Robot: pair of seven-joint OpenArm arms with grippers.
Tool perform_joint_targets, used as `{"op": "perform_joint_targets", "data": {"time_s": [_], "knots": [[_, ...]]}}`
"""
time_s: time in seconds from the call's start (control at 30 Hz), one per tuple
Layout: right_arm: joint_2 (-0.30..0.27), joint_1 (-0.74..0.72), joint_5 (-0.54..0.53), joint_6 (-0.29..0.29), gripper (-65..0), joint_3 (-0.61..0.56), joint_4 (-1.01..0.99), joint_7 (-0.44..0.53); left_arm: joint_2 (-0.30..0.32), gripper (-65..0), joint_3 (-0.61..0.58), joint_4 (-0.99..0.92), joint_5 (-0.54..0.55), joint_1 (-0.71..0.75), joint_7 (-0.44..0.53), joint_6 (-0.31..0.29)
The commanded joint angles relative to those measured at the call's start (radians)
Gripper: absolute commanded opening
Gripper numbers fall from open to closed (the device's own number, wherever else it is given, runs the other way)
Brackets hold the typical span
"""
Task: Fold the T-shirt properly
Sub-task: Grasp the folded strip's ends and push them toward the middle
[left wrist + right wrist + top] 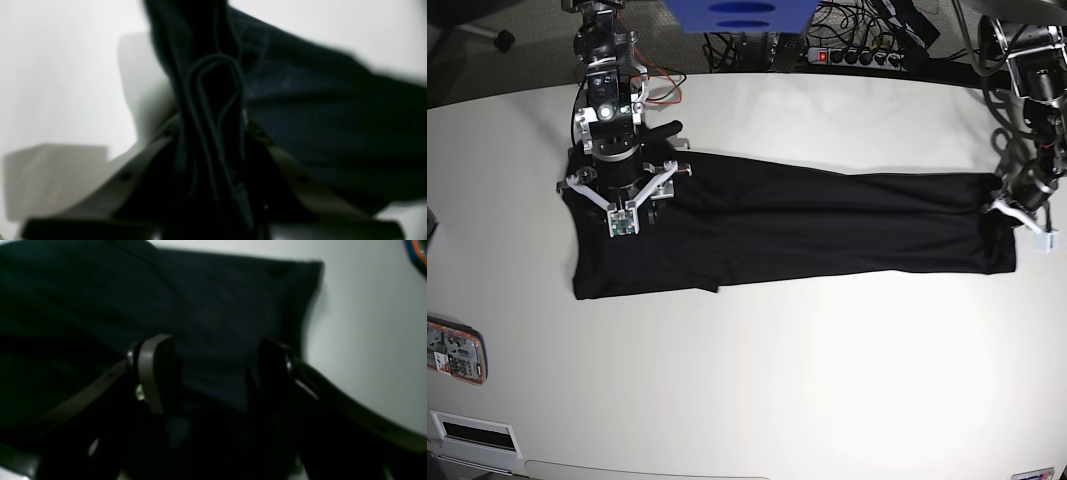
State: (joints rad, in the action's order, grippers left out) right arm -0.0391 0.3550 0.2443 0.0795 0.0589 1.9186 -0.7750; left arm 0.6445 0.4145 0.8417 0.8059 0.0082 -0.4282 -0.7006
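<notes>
The black T-shirt [807,225] lies on the white table [757,370] as a long folded strip running left to right. At the strip's right end my left gripper [1008,205] stands low. The left wrist view shows that gripper [213,133] shut on a bunch of T-shirt [327,110] folds, with the fingers meeting on the cloth. My right gripper [617,195] hovers over the strip's left end. In the right wrist view it [215,370] is open, its fingers [151,373] wide apart just above the T-shirt [217,306].
A power strip [852,55] and cables lie along the table's back edge, beside a blue object [737,12]. A small device [455,350] sits at the table's left edge. White tabletop shows in front of the shirt.
</notes>
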Motion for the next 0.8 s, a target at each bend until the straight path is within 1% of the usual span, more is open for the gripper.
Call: {"op": "perform_joint_targets", "data": {"time_s": [0.0,0.13,0.27,0.37,0.47,0.5,0.53,0.57,0.67,0.77], "knots": [[-0.003,-0.006,0.005,0.006,-27.2,0.002,0.020,0.018,0.056,-58.7,0.019,-0.008,0.011,-0.020,0.019,0.002],[-0.003,-0.006,0.005,0.006,-27.2,0.002,0.020,0.018,0.122,-58.0,0.021,-0.012,0.017,-0.027,0.019,0.002],[-0.002,-0.006,0.005,0.006,-27.2,-0.006,0.020,0.018,0.154,-55.1,0.036,-0.002,0.020,-0.044,0.015,0.002],[-0.002,-0.006,0.005,0.006,-27.2,-0.027,0.020,0.018,0.156,-53.1,0.036,0.126,0.020,-0.046,0.007,0.002],[-0.002,-0.006,0.005,0.006,-27.2,-0.029,0.020,0.015,0.154,-52.9,0.048,0.296,0.051,0.029,-0.093,0.002],[-0.002,-0.006,0.005,0.006,-27.2,-0.031,0.020,0.013,0.146,-52.9,0.059,0.354,0.077,0.049,-0.123,0.002],[-0.002,-0.006,0.005,0.006,-27.2,-0.031,0.020,0.015,0.122,-52.9,0.076,0.414,0.106,0.068,-0.146,0.012],[-0.002,-0.009,0.005,0.006,-27.2,-0.040,0.020,0.015,0.093,-52.9,0.100,0.482,0.129,0.082,-0.177,0.037],[-0.003,-0.009,0.005,0.006,-27.2,-0.055,0.020,0.015,0.001,-52.8,0.133,0.658,0.143,0.108,-0.258,0.114],[-0.003,-0.012,0.005,0.006,-27.2,-0.057,0.020,0.015,-0.094,-52.7,0.131,0.752,0.142,0.109,-0.301,0.152]]}}
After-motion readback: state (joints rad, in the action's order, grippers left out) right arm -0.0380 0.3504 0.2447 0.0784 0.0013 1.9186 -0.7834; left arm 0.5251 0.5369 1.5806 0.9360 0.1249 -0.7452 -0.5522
